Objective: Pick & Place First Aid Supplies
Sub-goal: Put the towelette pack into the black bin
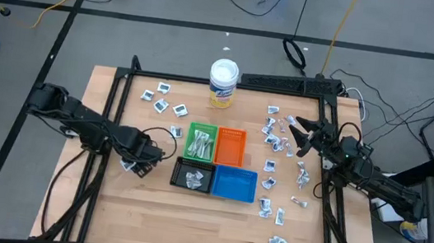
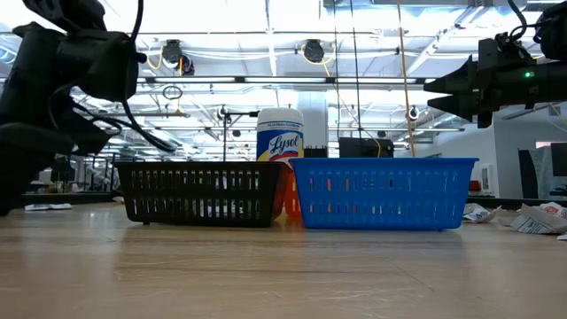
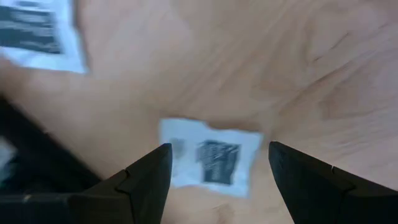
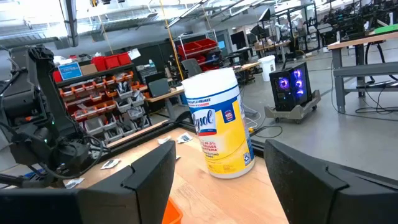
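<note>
Left gripper: I see it low over the worktop, just left of the black tray, jaws apart, straddling one packet lying flat, not clamped.
Right gripper: I see it raised over the worktop's right side, jaws wide, holding nothing, facing the tub.
First aid supplies: scattered packets right of the trays, more at back left; some lie in the green tray and the black tray.

Small white dark-printed packets scattered flat about the trays
</note>
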Controlling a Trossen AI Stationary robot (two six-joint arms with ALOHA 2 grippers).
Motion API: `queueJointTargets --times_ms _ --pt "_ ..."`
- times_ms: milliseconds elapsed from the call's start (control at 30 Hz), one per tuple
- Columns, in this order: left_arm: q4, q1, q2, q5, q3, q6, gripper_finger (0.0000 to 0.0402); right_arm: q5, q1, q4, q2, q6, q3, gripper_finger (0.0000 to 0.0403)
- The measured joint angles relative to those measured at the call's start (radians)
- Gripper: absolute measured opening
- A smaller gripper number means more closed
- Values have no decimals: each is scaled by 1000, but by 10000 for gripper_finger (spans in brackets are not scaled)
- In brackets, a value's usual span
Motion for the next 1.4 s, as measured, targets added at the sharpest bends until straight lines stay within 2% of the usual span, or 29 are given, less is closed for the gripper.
queueJointTargets --times_ms 267,367,633,867,1067,1400 --pt "86 2 24 35 -11 -21 273 0 0 0 0 0 0 242" --pt "90 3 25 48 -12 -22 257 0 0 0 0 0 0 242" --pt "112 2 26 83 -11 -18 121 0 0 0 0 0 0 242" --pt "109 0 29 128 -1 46 12 0 0 0 0 0 0 242" --pt "68 0 19 125 46 70 5 0 0 0 0 0 0 242" --pt "-103 17 -38 100 182 108 4 0 0 0 0 0 0 242"
